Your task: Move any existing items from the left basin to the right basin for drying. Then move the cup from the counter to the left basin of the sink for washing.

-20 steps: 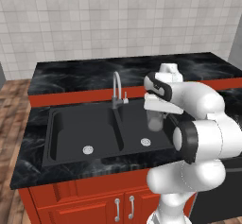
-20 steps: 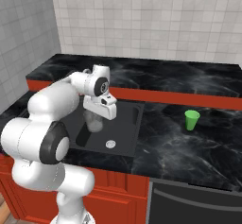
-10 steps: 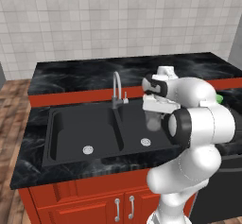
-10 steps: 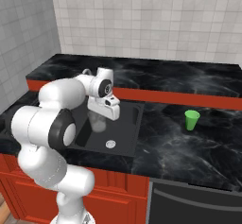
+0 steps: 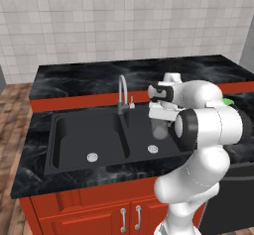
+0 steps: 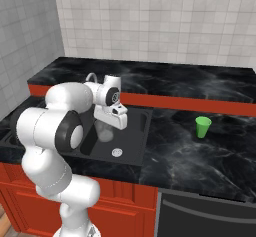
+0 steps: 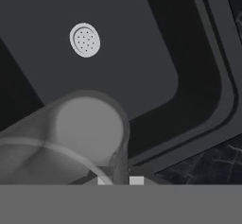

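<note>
Lowered slightly, pincer (image 5: 159, 125) grips grey tumbler (image 5: 159, 129) above right basin (image 5: 163, 147), off its walls.

The arm's elbow swung round. A second ago the big white joint sat low and in front, by the base. Then it rose and moved closer to the sink (image 5: 74, 145), in the right base view up and toward the hand. The gripper (image 5: 159, 125) slid only a little toward the middle of the right basin (image 5: 144, 135) and went a bit lower. The grey tumbler (image 5: 159, 128) came along with it, held up above the basin floor. More of the green cup (image 5: 227, 101) showed behind the arm than before
</note>
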